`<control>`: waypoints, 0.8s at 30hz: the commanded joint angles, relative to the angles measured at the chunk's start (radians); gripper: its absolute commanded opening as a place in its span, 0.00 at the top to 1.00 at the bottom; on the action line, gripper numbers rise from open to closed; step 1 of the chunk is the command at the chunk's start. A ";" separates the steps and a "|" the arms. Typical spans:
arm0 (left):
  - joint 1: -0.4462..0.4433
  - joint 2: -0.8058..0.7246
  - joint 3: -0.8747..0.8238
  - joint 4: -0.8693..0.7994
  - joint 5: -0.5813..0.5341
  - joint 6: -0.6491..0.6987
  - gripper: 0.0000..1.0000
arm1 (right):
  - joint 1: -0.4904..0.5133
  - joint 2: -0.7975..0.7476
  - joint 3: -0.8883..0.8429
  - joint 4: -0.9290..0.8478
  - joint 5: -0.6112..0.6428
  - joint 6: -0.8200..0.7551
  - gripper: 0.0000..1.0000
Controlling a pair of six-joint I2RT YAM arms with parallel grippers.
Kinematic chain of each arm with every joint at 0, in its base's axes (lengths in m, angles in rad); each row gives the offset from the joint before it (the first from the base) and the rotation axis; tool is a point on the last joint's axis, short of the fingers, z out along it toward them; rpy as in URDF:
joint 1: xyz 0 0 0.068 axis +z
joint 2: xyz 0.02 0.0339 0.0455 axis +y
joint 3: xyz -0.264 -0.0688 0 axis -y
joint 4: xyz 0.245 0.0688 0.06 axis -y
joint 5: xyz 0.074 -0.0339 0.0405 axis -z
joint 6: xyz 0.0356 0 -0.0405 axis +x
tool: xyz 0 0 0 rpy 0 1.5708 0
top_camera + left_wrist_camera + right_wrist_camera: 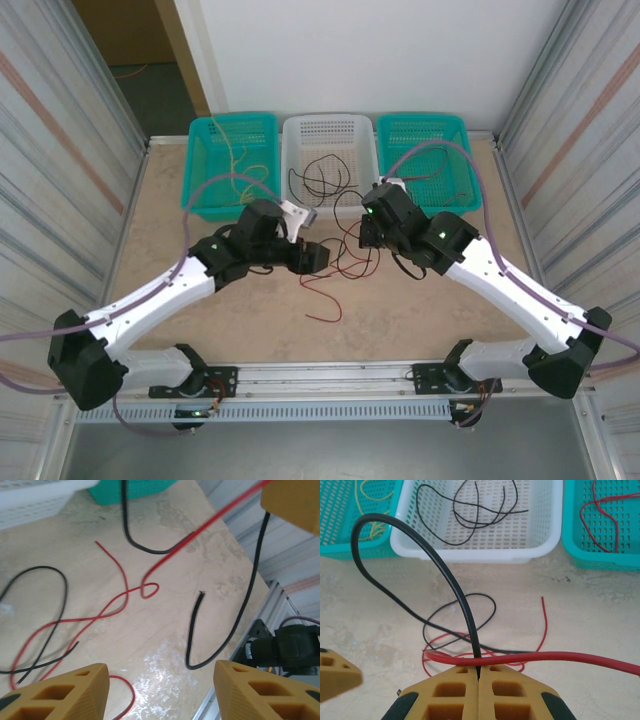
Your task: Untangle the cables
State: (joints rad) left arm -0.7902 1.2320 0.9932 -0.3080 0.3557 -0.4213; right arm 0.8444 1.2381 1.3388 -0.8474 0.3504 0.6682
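Red and black cables [338, 268] lie tangled on the table between my two grippers. My right gripper [478, 669] is shut on a thick-looking black cable [445, 575] that arches up and away to the left. A red cable [560, 656] lies across its fingertips and runs off to the right. My left gripper [160, 680] hovers open over the cables on the table with nothing between its fingers. Below it a red cable [107, 611] loops over a black one [60, 585]. Another black cable [240, 615] hangs from the right gripper's finger [292, 502].
Three baskets stand at the far edge. The left teal one [200, 170] holds pale yellow cables, the white one [296, 150] black cables, the right teal one [462, 150] red cables. Corrugated walls close in both sides, and a metal rail [330, 375] runs along the near edge.
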 commanded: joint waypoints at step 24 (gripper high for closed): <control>-0.079 0.129 0.064 0.086 -0.100 -0.021 0.89 | -0.005 -0.091 -0.065 0.050 -0.059 0.044 1.00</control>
State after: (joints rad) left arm -0.8688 1.3582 1.0264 -0.2333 0.2852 -0.4576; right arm 0.8440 1.1770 1.2854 -0.8230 0.3054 0.6807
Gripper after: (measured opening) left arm 0.129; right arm 0.057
